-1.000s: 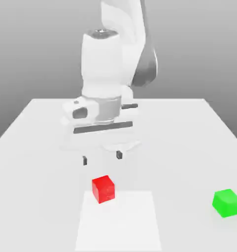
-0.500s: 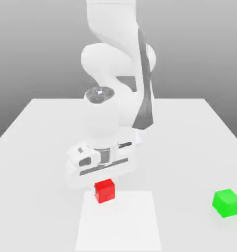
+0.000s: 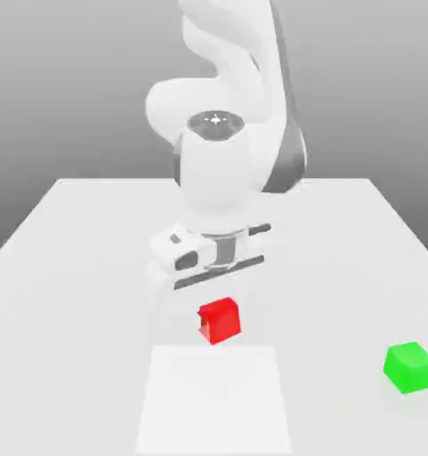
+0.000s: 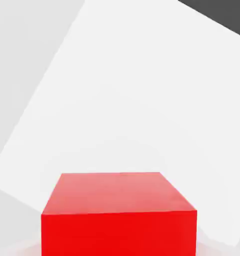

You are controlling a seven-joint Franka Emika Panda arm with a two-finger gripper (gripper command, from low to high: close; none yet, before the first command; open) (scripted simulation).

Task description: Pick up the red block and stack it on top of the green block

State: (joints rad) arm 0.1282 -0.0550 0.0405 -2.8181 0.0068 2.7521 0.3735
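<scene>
The red block [image 3: 220, 321] sat directly under the gripper [image 3: 219, 307], raised off the desk [image 3: 75, 267], corner edge facing the camera. Gripper state indeterminate. The green block [image 3: 409, 366] rested well apart.

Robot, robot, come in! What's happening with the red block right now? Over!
Gripper down over the red block, carrying it. Green block sits apart, toward the exterior view's right, bare on top. Table open between them.
</scene>
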